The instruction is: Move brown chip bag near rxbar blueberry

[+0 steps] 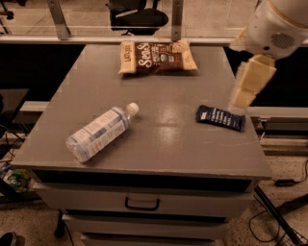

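Note:
The brown chip bag [158,57] lies flat at the far middle of the grey table [163,149], dark brown with white lettering and tan ends. The rxbar blueberry [220,117], a small navy wrapper, lies near the table's right edge, well in front of the bag and to its right. My gripper [243,97] hangs from the cream arm [272,29] at the right, just above the bar's right end and blurred. It is far from the chip bag and touches nothing I can see.
A clear plastic water bottle [101,130] lies on its side at the front left of the table. Drawers with a handle [142,204] are below the tabletop. A rail and an office chair [137,14] stand behind the table. Cables lie on the floor at right.

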Tool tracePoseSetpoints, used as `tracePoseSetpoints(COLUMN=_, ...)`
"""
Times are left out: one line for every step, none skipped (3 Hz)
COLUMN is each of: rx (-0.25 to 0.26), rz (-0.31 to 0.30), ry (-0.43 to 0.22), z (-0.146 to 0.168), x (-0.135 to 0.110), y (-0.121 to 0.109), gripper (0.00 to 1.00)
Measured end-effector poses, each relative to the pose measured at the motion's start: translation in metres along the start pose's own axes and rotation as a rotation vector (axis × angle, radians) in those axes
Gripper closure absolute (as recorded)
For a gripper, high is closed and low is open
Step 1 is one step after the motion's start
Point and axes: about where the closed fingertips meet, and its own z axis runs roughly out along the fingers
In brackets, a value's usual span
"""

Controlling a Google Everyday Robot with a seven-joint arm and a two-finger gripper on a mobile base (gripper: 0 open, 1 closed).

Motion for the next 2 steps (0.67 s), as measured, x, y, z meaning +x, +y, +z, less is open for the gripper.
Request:
tracePoseSetpoints(rx=-0.012, rz=-0.024, ry=-0.047, z=0.021, x=-0.027, y=-0.031, gripper=0.00)
tracePoseSetpoints(rx=-0.035, rz=-0.026, ry=-0.115, z=0.049, x=-0.053, y=-0.065, gripper=0.00)
